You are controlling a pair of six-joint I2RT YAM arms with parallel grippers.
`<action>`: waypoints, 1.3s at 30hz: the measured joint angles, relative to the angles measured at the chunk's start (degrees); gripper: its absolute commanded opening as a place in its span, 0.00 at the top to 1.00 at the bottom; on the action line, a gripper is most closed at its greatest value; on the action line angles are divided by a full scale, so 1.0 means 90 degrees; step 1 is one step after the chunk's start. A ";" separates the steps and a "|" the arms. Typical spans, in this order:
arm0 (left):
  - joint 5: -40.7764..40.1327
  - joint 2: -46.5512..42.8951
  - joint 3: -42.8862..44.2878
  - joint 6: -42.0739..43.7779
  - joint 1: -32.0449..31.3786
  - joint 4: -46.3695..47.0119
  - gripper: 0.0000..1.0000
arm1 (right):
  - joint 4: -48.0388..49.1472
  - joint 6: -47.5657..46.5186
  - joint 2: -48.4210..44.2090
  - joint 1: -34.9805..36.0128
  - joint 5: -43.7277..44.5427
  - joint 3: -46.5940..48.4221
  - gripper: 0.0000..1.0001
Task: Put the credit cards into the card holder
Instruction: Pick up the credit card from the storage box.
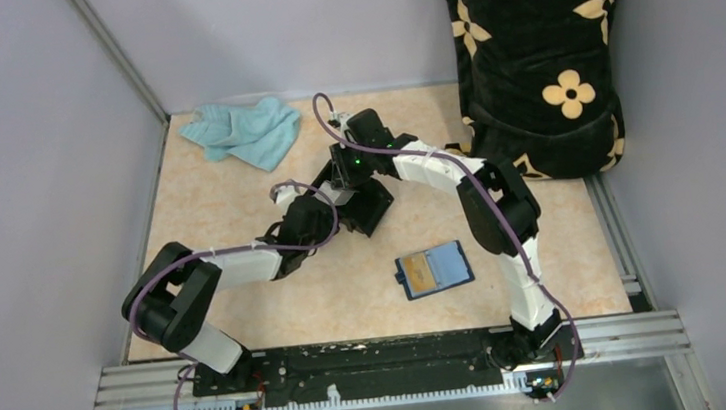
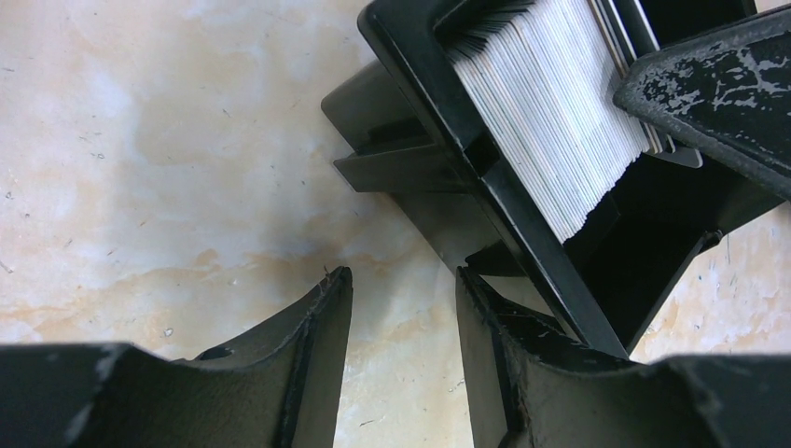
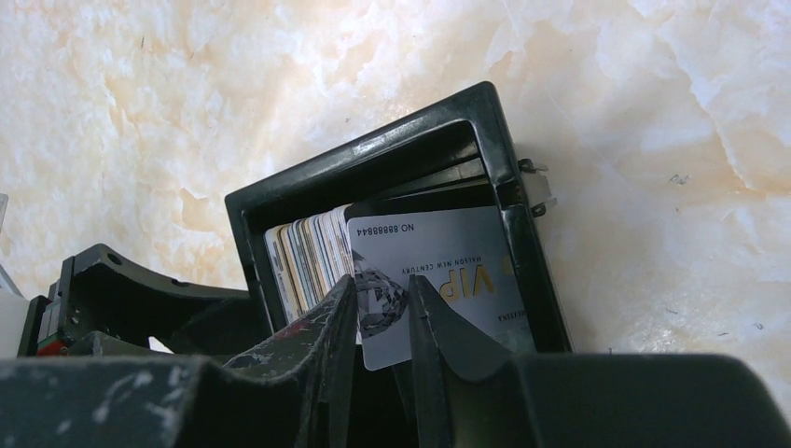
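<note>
The cream marble-patterned bench (image 3: 187, 93) is gleaming smooth and glossy. The black square plastic box (image 3: 373, 151) is showing a soft sheen, the pale grey-white plastic cards (image 3: 448, 261) are shining, and the black fingers of the right tool (image 3: 382, 283) are looking matt and scuffed.

"vip", "no 88888844" on grey card (image 3: 457, 245)
</note>
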 measured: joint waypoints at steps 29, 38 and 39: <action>0.0313 -0.0085 0.0097 0.0087 0.0165 -0.0175 0.48 | -0.0279 -0.0134 -0.0862 0.0192 0.1037 -0.0505 1.00; 0.0340 -0.0986 0.0228 0.0102 0.0163 -0.0891 0.47 | -0.0102 -0.0282 -0.1841 0.0240 0.2472 -0.1345 1.00; 0.0347 -0.1103 0.0228 0.0104 0.0153 -0.0930 0.47 | -0.0073 -0.0287 -0.1972 0.0243 0.2567 -0.1421 1.00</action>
